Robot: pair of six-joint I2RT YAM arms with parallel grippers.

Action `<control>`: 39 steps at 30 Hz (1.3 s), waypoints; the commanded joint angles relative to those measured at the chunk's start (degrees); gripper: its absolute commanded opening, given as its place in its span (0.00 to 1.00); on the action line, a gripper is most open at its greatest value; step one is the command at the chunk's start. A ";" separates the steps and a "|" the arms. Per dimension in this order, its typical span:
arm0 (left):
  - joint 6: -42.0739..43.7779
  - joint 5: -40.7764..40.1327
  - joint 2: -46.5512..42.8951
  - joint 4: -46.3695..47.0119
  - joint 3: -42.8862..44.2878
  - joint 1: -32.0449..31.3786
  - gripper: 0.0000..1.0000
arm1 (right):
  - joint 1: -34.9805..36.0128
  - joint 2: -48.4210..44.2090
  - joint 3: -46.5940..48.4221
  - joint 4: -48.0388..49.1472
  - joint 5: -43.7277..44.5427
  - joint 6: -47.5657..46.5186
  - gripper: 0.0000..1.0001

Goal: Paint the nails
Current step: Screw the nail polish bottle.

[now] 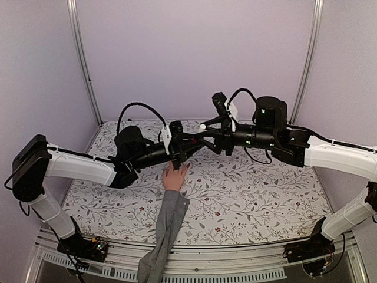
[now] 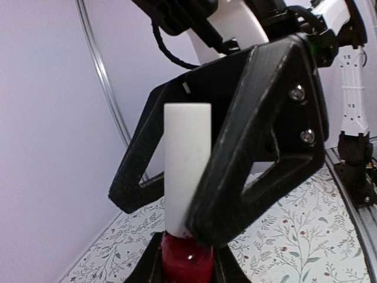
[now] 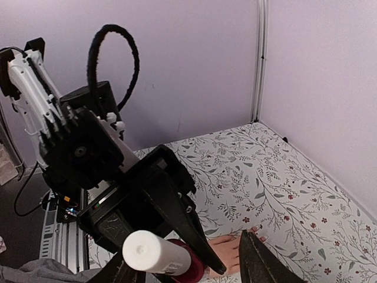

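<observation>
Floral table (image 1: pixel 253 194): one mannequin hand (image 1: pixel 175 177), one bottle (image 2: pixel 187 194)

Mannequin hand (image 1: pixel 175 177) lies on table (image 1: pixel 253 194)

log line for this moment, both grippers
left gripper: shut on red polish bottle | right gripper: open around white cap | cap: on bottle | mannequin hand: beneath grippers
</observation>
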 commanded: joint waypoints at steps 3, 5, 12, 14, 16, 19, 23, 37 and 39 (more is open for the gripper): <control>-3.71 21.08 -1.76 -5.42 1.21 2.10 0.00 | -0.50 -3.84 -1.35 1.26 -12.53 -7.03 0.55; -3.92 23.57 -1.28 -7.16 2.20 2.25 0.00 | -0.51 -4.12 -1.19 0.90 -14.03 -8.26 0.55; -5.08 27.94 0.38 -9.36 4.42 2.34 0.00 | -0.51 -2.01 2.82 -5.76 -21.29 -13.74 0.47; -5.50 28.34 0.53 -9.34 4.70 2.43 0.00 | -0.51 -1.08 3.59 -7.02 -22.89 -14.64 0.46; -5.80 28.69 0.80 -9.30 4.87 2.53 0.00 | -0.51 -0.76 3.73 -7.21 -23.43 -14.91 0.41; -6.16 28.98 0.96 -8.88 4.97 2.57 0.00 | -0.51 -0.51 3.86 -7.22 -23.08 -14.88 0.25; -6.77 28.33 0.93 -8.16 4.89 2.90 0.00 | -0.51 -0.06 4.36 -7.94 -22.37 -14.65 0.19; -7.65 14.54 -1.15 -2.40 2.10 3.58 0.00 | -0.51 2.24 6.16 -8.43 -16.08 -11.90 0.00; -8.08 11.04 -1.40 -0.58 1.46 3.58 0.00 | -0.51 2.46 6.21 -7.79 -14.08 -10.68 0.00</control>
